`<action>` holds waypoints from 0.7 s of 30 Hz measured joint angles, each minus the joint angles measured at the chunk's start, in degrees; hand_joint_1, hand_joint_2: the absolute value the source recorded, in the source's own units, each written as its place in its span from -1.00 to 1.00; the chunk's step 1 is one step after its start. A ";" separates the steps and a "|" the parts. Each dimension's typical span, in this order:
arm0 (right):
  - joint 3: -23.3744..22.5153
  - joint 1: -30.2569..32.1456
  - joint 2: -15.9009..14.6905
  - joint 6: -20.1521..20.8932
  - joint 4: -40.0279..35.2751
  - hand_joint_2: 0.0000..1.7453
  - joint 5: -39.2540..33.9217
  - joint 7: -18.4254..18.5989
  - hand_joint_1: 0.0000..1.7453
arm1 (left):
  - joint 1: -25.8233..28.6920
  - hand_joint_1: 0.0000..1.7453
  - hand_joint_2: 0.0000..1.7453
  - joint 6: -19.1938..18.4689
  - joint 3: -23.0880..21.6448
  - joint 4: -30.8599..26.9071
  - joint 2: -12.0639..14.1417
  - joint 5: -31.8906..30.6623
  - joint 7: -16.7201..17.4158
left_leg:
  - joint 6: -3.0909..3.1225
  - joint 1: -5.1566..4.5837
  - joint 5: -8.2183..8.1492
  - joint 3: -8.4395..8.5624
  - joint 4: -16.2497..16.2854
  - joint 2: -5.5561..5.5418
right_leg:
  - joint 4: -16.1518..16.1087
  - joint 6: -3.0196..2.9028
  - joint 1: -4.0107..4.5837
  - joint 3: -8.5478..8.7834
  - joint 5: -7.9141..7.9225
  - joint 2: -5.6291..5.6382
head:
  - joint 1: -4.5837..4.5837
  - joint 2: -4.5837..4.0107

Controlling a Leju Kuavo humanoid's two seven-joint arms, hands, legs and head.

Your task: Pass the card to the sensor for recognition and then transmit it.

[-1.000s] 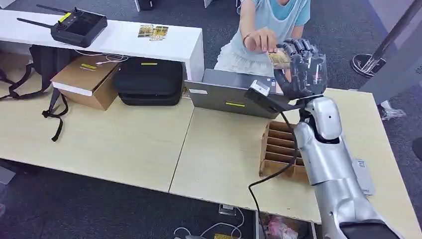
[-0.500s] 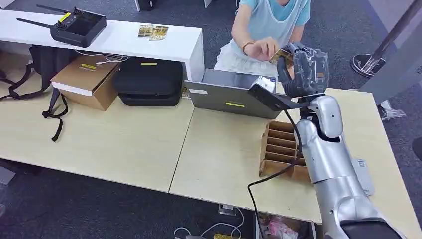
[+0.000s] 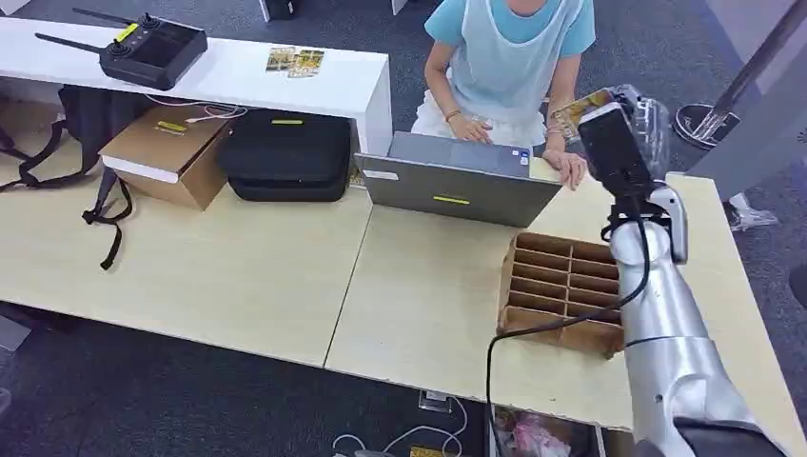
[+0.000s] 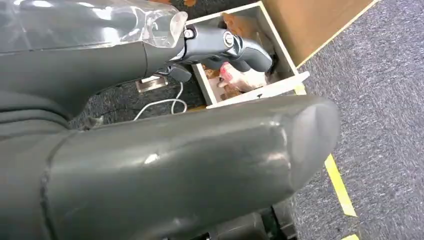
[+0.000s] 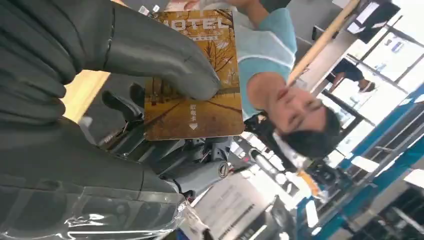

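Amber card (image 5: 192,75) pinched in right hand (image 5: 100,85).

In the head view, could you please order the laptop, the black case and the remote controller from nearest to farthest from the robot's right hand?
From the right hand, which holds the card:
1. Laptop, just to its left on the table's far edge.
2. Black case, further left, below the white shelf.
3. Remote controller, far left on top of the white shelf.
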 joint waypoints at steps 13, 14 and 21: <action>-12.41 -8.12 -11.98 12.92 17.42 1.00 -14.32 0.09 1.00 | -0.01 -1.00 -1.00 0.02 0.00 0.61 -0.22 -0.28 -0.20 | 0.09 -0.06 0.04 -0.06 0.05 -0.05 | -0.01 0.00 -0.07 -0.04 0.05 -0.05 | -0.02 0.00; -13.04 -8.42 -12.96 13.38 18.37 1.00 -14.99 -0.24 1.00 | -0.01 -1.00 -1.00 0.02 0.00 0.68 -0.26 -0.33 -0.22 | 0.09 -0.06 0.04 -0.06 0.05 -0.05 | -0.02 0.00 -0.07 -0.04 0.05 -0.04 | 0.00 0.00; -17.09 -7.89 -17.51 21.36 21.77 1.00 -20.74 -3.65 1.00 | -0.01 -1.00 -1.00 0.02 0.00 0.79 -0.28 -0.44 -0.37 | 0.09 -0.06 0.04 -0.05 0.04 -0.06 | -0.03 0.01 -0.07 -0.05 0.04 -0.05 | -0.04 0.00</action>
